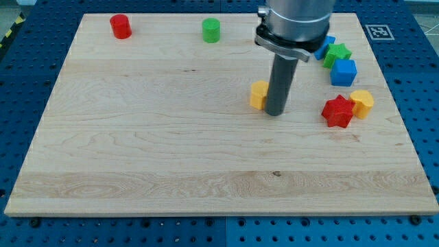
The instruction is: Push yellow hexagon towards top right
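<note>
A yellow heart [363,102] lies near the board's right edge, touching the right side of a red star [337,111]. My tip [276,114] stands on the board near the middle, well to the left of the heart. It sits right against the right side of the yellow hexagon [258,95], and the rod partly hides it.
A blue cube [343,72], a green star [337,53] and another blue block [327,44], partly hidden by the arm, cluster at the upper right. A red cylinder [121,26] and a green cylinder [211,30] stand near the top edge.
</note>
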